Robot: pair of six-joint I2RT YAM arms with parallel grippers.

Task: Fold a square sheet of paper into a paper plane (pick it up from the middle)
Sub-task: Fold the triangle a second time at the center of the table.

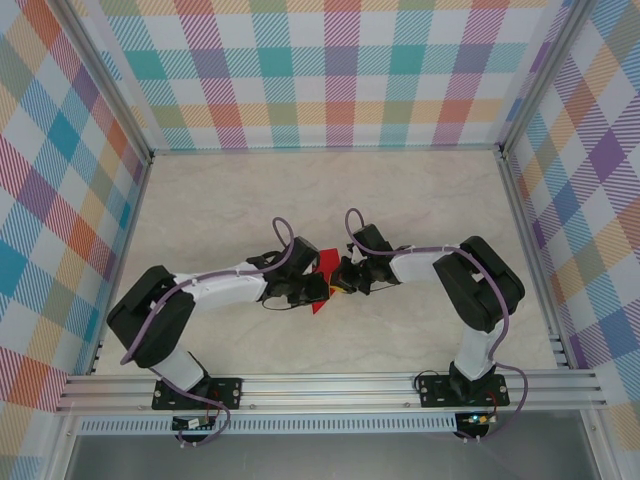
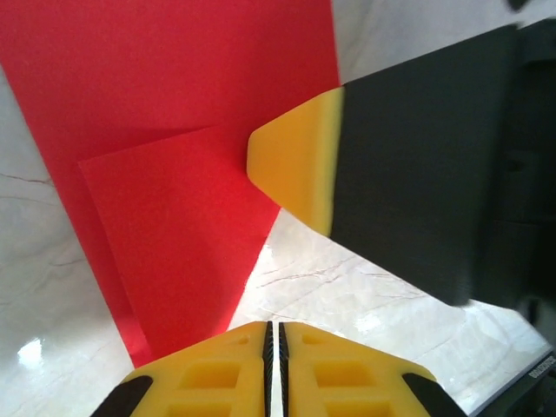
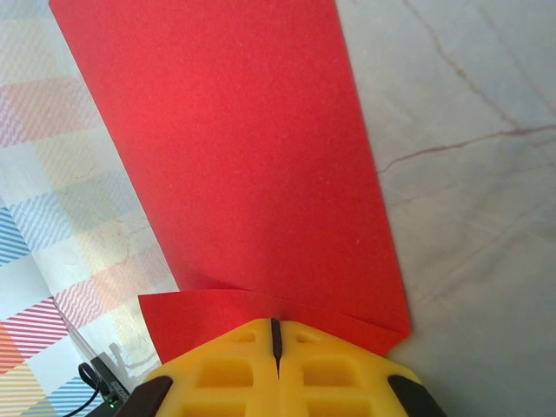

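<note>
The paper (image 3: 252,156), part-folded over the middle of the bench (image 1: 200,200), is pinned under the shut right fingers (image 3: 230,373), while the left fingers (image 2: 217,373) sit nearly together by its lower corner, grip unclear, so I'd hold the right firm and let the left align edges before pressing any crease.

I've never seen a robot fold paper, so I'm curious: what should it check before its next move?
1. Right gripper pinning the red paper: ok, shut fingertips rest on top of it.
2. Left gripper holding the paper: cannot tell; jaws together at its lower edge.
3. Folded flap in place: ok, it overlaps the sheet.
4. Paper untorn: ok where visible.
5. Room between the two grippers: not ok, they nearly meet at the paper.
</note>
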